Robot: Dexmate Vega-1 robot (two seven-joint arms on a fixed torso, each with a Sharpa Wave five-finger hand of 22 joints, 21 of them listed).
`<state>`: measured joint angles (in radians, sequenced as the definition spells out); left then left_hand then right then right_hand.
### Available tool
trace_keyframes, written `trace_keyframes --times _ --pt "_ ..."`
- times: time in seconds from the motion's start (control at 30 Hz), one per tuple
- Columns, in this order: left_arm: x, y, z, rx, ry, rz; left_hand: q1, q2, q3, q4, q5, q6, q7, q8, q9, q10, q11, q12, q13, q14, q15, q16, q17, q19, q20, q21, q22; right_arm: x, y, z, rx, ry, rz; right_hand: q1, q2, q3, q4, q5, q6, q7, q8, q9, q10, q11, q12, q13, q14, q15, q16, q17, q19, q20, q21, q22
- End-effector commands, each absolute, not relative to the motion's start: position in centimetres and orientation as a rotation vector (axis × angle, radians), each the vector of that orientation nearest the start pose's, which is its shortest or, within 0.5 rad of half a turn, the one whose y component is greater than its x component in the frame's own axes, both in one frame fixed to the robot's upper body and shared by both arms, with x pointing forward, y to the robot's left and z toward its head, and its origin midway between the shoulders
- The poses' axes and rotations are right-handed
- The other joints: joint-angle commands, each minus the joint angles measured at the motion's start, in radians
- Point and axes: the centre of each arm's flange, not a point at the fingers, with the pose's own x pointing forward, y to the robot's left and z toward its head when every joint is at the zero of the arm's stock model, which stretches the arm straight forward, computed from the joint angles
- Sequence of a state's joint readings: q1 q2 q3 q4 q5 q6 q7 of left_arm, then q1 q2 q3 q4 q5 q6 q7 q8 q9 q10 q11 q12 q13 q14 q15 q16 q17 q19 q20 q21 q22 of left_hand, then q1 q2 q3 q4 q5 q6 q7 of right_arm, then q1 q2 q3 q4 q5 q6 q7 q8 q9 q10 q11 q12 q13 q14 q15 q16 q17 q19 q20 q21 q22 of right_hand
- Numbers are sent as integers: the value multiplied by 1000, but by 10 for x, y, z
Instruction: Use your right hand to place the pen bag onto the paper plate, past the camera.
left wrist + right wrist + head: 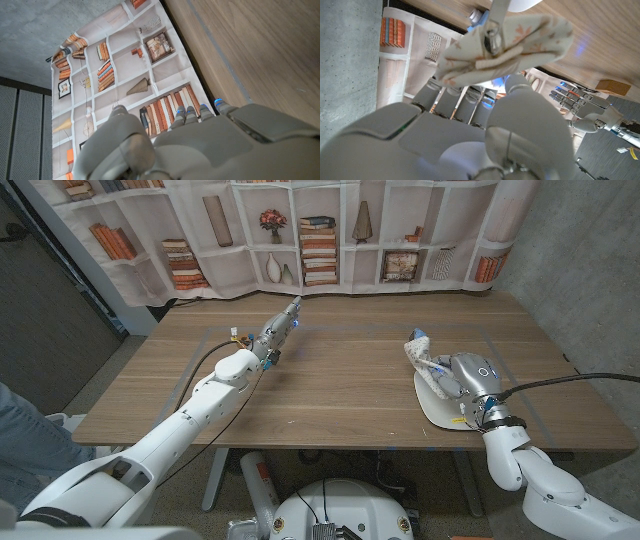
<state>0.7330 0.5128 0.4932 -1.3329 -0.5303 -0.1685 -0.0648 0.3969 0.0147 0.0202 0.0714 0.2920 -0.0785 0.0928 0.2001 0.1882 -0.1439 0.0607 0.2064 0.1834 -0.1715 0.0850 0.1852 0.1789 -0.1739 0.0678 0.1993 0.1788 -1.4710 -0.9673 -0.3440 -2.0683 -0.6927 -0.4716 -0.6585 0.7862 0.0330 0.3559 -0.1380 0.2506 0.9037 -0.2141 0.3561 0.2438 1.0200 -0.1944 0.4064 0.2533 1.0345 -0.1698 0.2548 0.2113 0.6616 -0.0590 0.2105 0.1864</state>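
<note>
A white pen bag (421, 354) with a pale floral print lies tilted over the far rim of the white paper plate (437, 409) at the table's right front. My right hand (466, 376) is over the plate and grips the bag's near end. In the right wrist view its fingers (451, 98) curl under the bag (515, 37), and the plate's rim (520, 4) lies just past it. My left hand (279, 327) hovers over the far middle of the table, fingers stretched out and holding nothing; it also shows in the left wrist view (200, 145).
A curtain (320, 235) printed with bookshelves hangs behind the table's far edge. Faint tape lines (215, 340) mark the wooden top. A person's leg in jeans (15, 430) is at the left edge. Bare wood (340, 385) lies between the two hands.
</note>
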Motion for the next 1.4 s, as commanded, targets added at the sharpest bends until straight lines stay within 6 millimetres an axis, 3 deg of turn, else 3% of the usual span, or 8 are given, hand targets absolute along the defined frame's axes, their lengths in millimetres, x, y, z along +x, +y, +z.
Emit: trace_keyframes --times 0.03,0.87,1.4 --pt "662 223 -3 164 -543 -350 12 2 -6 2 -3 1 -1 -1 4 -9 2 -3 5 -23 8 4 5 -49 6 3 5 458 -310 -121 -1428 -659 -550 2 -1 7 2 0 -1 0 4 3 6 -3 -4 4 7 -59 -1 6 -4 1 -1 2" --pt "663 226 0 166 -540 -349 14 4 -10 2 -5 2 -1 -1 4 -10 4 -3 5 -24 8 4 5 -48 5 4 4 444 -326 -134 -1404 -572 -619 2 -1 7 3 -2 -1 0 4 3 7 -3 -5 6 7 -60 -3 6 -5 5 -1 2" --pt "669 225 -4 153 -531 -355 15 6 -12 3 -6 0 0 -1 4 -10 3 -3 5 -25 7 3 5 -49 6 3 5 454 -329 -141 -1411 -538 -627 2 -2 8 4 -4 0 0 5 3 7 -3 -6 7 7 -60 -4 7 -6 9 -2 2"
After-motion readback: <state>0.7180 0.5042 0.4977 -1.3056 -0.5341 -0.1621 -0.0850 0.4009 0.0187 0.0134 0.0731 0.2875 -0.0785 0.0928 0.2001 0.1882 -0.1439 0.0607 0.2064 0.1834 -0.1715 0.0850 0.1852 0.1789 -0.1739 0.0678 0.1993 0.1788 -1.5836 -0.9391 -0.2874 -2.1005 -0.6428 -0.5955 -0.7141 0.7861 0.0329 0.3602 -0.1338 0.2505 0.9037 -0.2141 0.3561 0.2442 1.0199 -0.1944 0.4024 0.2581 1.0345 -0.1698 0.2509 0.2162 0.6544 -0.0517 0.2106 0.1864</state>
